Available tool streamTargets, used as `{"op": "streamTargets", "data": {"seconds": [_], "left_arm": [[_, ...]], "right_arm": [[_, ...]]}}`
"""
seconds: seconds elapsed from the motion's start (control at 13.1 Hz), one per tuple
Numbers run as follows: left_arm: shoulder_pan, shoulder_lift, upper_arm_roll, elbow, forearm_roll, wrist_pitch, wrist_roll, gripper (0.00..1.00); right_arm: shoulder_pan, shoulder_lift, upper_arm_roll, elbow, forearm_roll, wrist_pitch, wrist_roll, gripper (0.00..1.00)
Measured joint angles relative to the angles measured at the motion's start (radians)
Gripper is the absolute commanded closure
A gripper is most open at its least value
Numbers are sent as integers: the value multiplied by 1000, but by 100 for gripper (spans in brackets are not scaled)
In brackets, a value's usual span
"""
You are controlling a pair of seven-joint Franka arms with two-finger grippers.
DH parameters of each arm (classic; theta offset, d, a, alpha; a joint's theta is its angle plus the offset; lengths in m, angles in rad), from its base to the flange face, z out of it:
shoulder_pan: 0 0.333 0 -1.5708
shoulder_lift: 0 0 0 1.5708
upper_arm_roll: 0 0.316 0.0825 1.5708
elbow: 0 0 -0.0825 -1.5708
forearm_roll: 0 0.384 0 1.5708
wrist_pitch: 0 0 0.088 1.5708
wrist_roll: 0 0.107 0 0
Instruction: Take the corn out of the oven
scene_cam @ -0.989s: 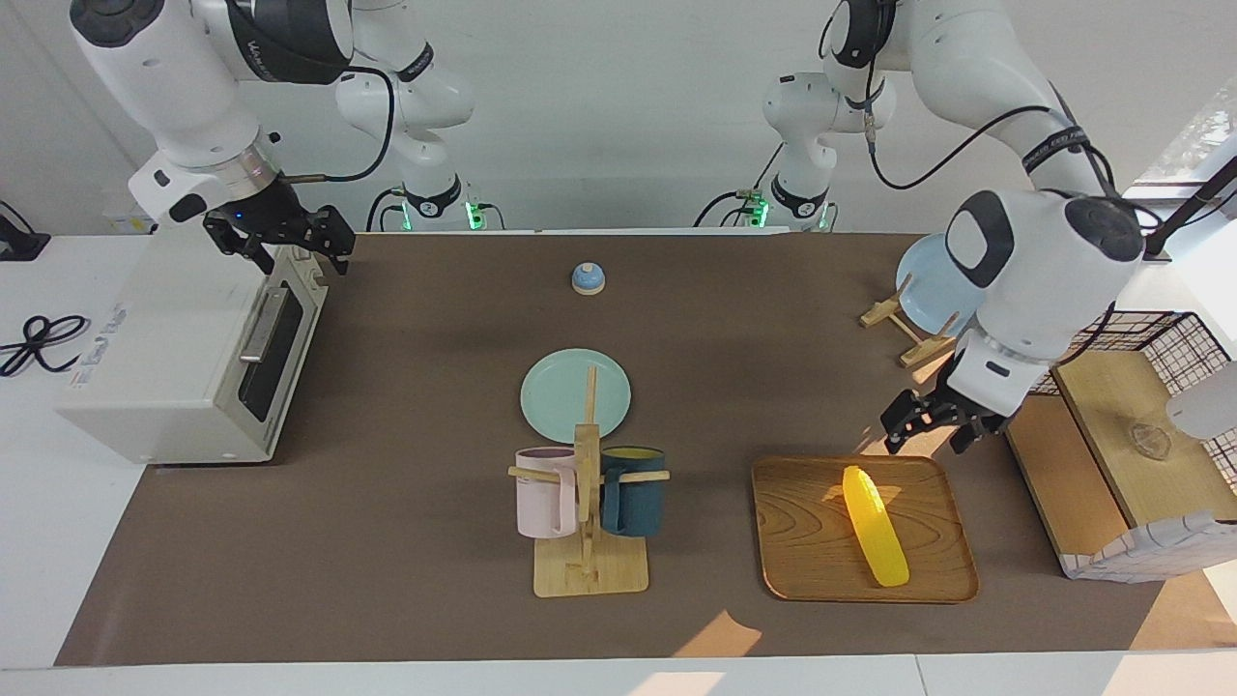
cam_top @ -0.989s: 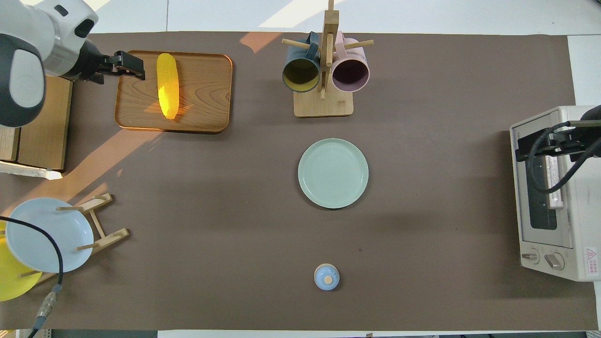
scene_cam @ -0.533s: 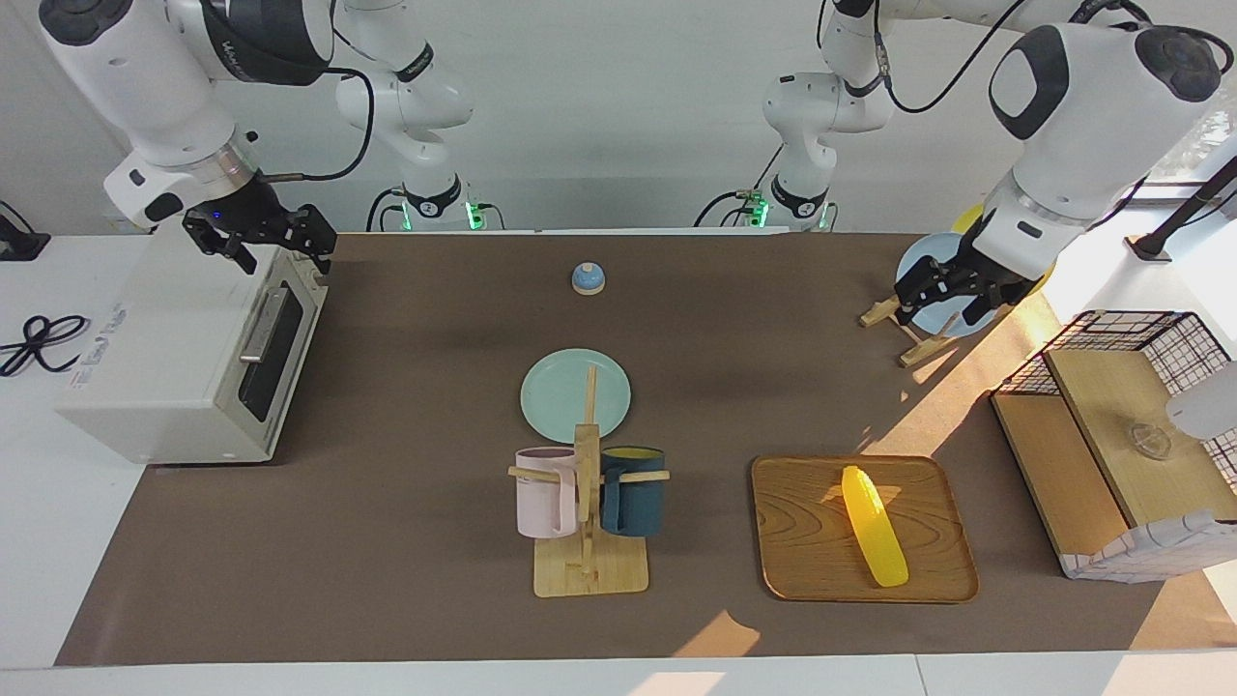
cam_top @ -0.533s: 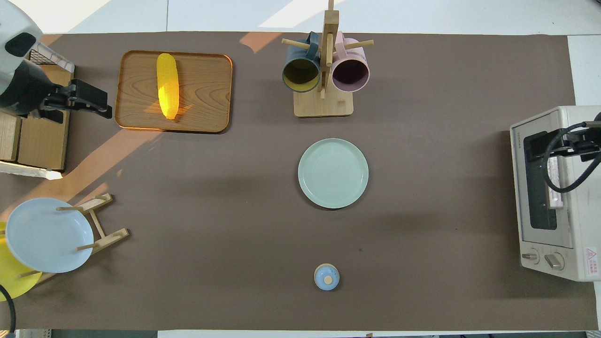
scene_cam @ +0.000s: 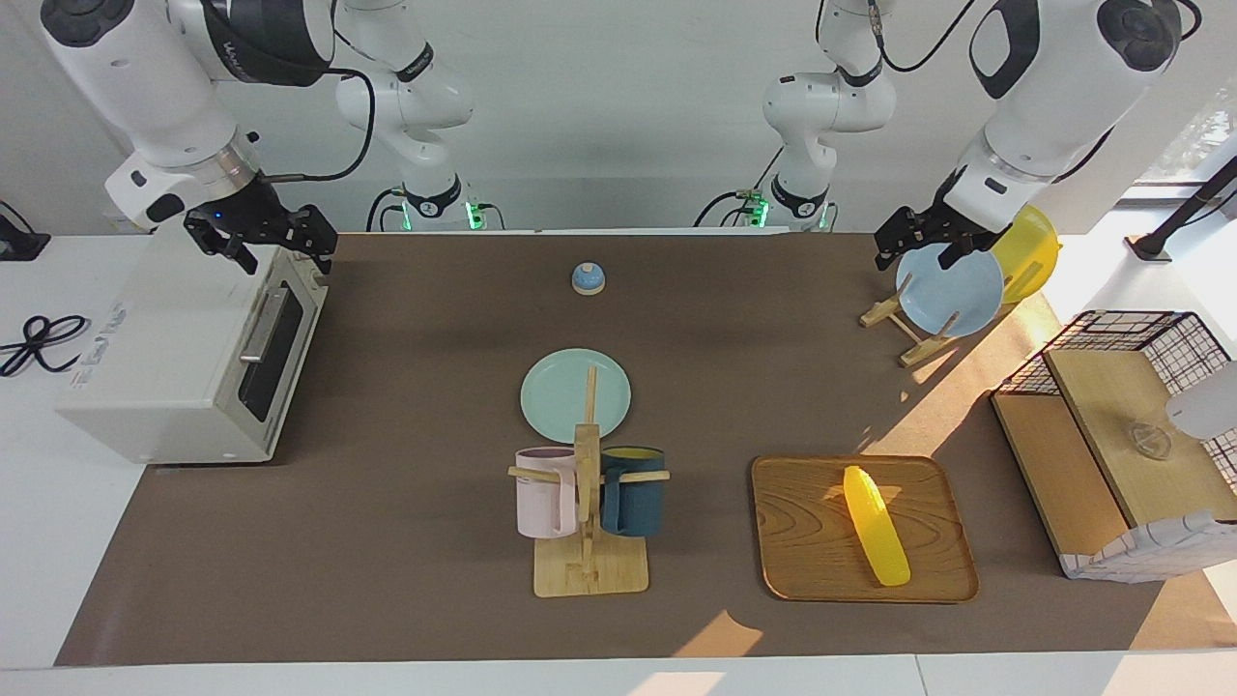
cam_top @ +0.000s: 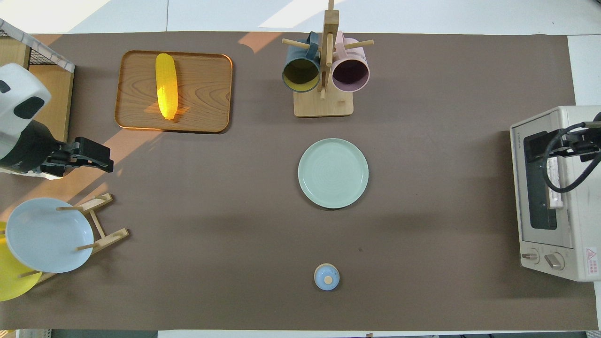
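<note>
The corn lies on a wooden tray, out of the oven, with no tool touching it. The tray sits toward the left arm's end of the table, and the oven stands at the right arm's end, well apart from it, with its dark glass door closed. The left tool hangs in the air with nothing in it, between the tray and the blue plate that leans in a small wooden rack; its fingers stand apart. A yellow plate leans just beside the blue one. The right tool is over the top edge of the oven, near the door, also with fingers apart and holding nothing. In the middle of the table I see a green plate, a mug stand with a pink mug and a dark blue mug, and a small blue bell nearer to the robots.
</note>
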Motion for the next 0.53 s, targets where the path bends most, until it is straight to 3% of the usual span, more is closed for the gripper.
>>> {"op": "streamTargets", "data": {"seconds": [0.53], "left_arm": [[0, 0, -26, 30, 32, 11, 0, 0]], "right_arm": [[0, 0, 0, 0, 0, 0, 0, 0]]}}
